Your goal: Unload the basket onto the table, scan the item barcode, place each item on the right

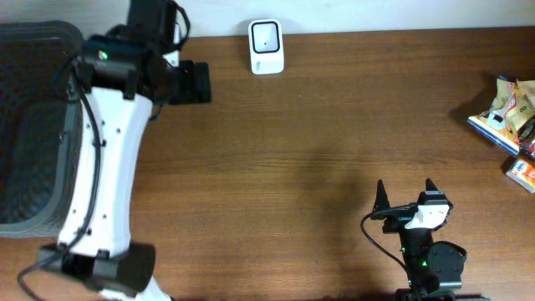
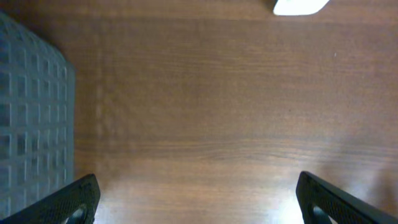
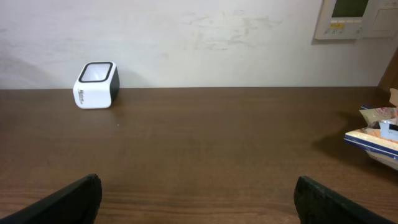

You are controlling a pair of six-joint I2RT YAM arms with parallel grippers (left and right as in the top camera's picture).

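Closest to the overhead lens you have the left arm [image 1: 100,167], its white link rising high over the table [image 1: 276,167] and reaching toward the back edge. The left gripper [image 1: 196,83] hangs just to the left of the white barcode scanner [image 1: 267,47], jaws spread wide and holding nothing. In its wrist view you see only bare wood between the fingertips [image 2: 74,202].

The scanner stands at the table's back edge, by the wall, with its pale window on top. The dark mesh basket [image 1: 33,125] sits farther left of the scanner, beyond the left arm.

The right gripper [image 1: 405,191] is well in front of the scanner and off to its right, near the table's front edge. Its jaws are likewise released and empty.

The items to scan, a heap of snack packets [image 1: 506,109], lie well to the right of the scanner at the table's right edge. A small orange box [image 1: 522,173] lies just in front of them. Neither gripper touches them.
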